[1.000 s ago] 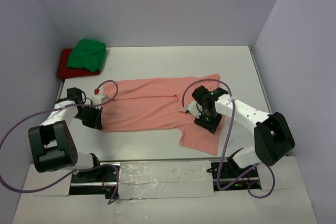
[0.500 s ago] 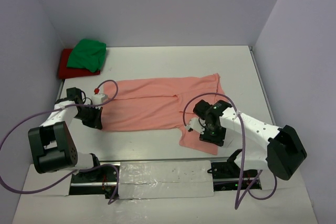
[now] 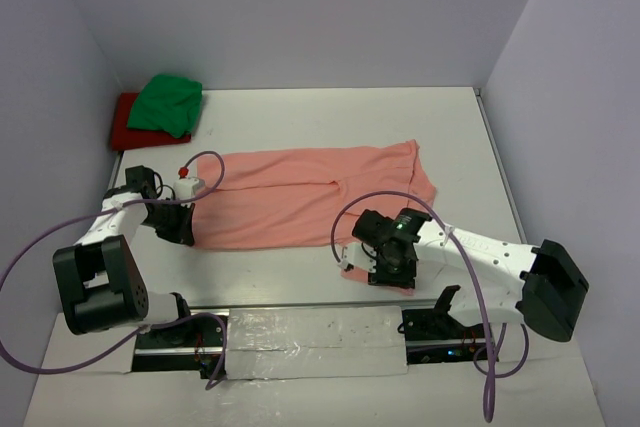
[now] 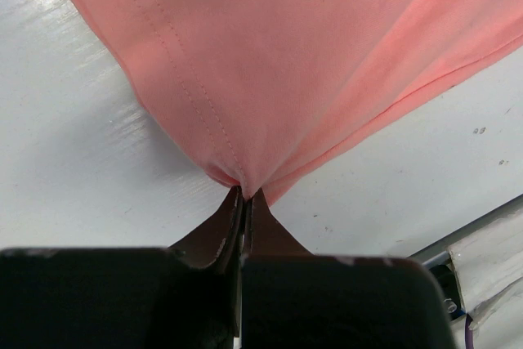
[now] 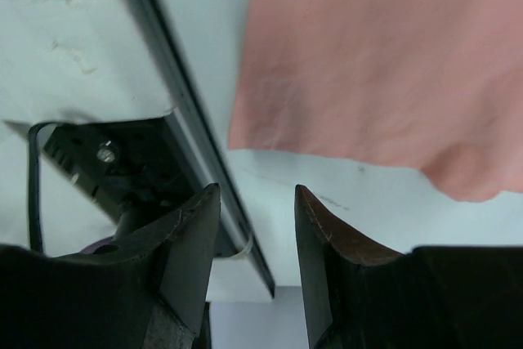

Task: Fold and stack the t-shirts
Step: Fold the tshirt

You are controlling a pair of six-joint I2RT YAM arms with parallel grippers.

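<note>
Fingers (image 4: 214, 236) of the left gripper (image 4: 243, 194) press together on a corner of the salmon-pink t-shirt (image 4: 310, 55), the cloth gathered to a point at their tips, a stitched hem running up from the pinch. In the overhead view this gripper (image 3: 184, 226) sits at the shirt's lower left corner, left of centre in the frame.

Fingers (image 5: 194, 239) of the right gripper (image 5: 257, 195) stand spread with nothing between them. White table (image 5: 270, 177) and a dark rail (image 5: 184, 112) show in the gap, and the pink cloth (image 5: 384, 63) fills the upper right of that wrist view, its edge just above the fingertips. From overhead, the right gripper (image 3: 385, 265) hangs over the near flap of the shirt, lower right of centre; whether it touches the fabric cannot be told.

The salmon-pink t-shirt (image 3: 300, 197) lies spread across the middle of the table (image 3: 400, 117), long side running left to right, one flap reaching down toward the bottom of the frame under the right arm.

In the upper left corner the green t-shirt (image 3: 168, 104) sits bunched on top of the red t-shirt (image 3: 122, 127) — both well apart from the pink one. Purple cables (image 3: 30, 247) loop from each arm.
</note>
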